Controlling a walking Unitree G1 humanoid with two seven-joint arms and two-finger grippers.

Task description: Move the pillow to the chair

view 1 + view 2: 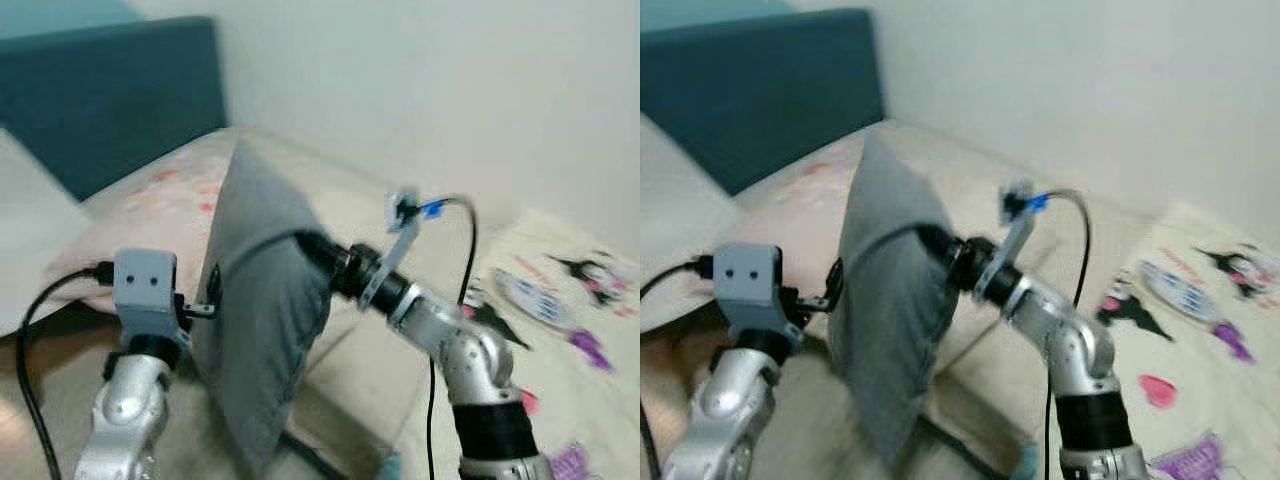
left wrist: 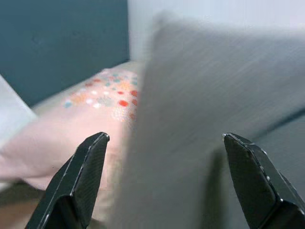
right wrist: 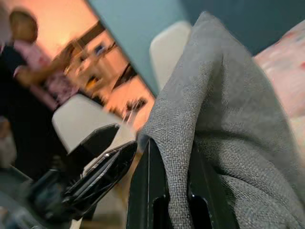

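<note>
A grey pillow stands on edge, lifted above the bed, between my two arms. My right gripper is pushed into its upper right side. In the right wrist view its fingers are shut on a fold of the grey pillow. My left gripper sits against the pillow's left face. In the left wrist view that left gripper is open, fingers wide apart, with the grey pillow close in front of them.
A pink spotted pillow lies behind, against a teal headboard. A white chair is at far left. The bed sheet with cartoon prints spreads to the right. A person stands blurred in the right wrist view.
</note>
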